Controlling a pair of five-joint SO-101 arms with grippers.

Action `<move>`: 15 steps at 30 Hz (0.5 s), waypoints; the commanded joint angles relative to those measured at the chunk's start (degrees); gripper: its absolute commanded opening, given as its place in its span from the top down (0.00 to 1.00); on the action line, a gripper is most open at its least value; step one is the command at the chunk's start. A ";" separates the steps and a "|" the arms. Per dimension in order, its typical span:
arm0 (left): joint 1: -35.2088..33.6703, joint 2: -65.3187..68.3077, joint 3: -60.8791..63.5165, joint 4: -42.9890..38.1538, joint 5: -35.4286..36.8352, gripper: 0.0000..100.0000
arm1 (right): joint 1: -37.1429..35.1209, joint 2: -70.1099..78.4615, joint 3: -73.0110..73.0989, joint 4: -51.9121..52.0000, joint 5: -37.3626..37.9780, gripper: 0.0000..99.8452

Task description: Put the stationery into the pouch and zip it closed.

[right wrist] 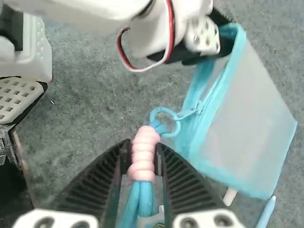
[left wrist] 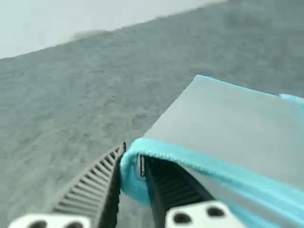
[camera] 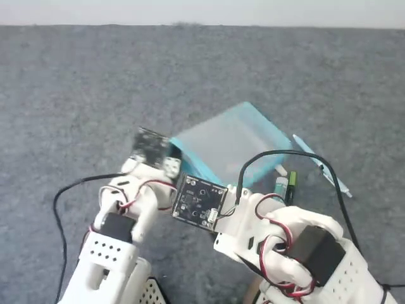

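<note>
Bright, soft even light, perhaps from above, shadows faint and diffuse

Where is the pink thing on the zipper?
In the right wrist view, the pink pull is pinched in the right tool, close beside the blue pouch.

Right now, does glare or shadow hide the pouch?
High view: soft even light, no glare on the pouch. Left wrist view: its corner in the left end effector is lit. Right wrist view: pink zip pull in the right end effector unshadowed.
</note>
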 commanded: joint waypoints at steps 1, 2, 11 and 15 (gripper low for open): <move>-6.86 -0.18 -1.45 -3.43 5.10 0.99 | 1.89 -1.54 -0.62 -0.40 1.05 0.99; -8.26 -0.18 -1.45 -3.43 5.98 0.99 | 3.21 -1.54 -0.62 -0.40 1.05 0.99; -13.27 -0.18 -1.45 -0.18 8.44 0.99 | 14.11 0.31 -0.53 -1.80 0.26 0.99; -16.44 -0.18 -1.45 -0.18 8.44 0.99 | 20.97 7.34 -0.79 -3.65 -1.14 0.99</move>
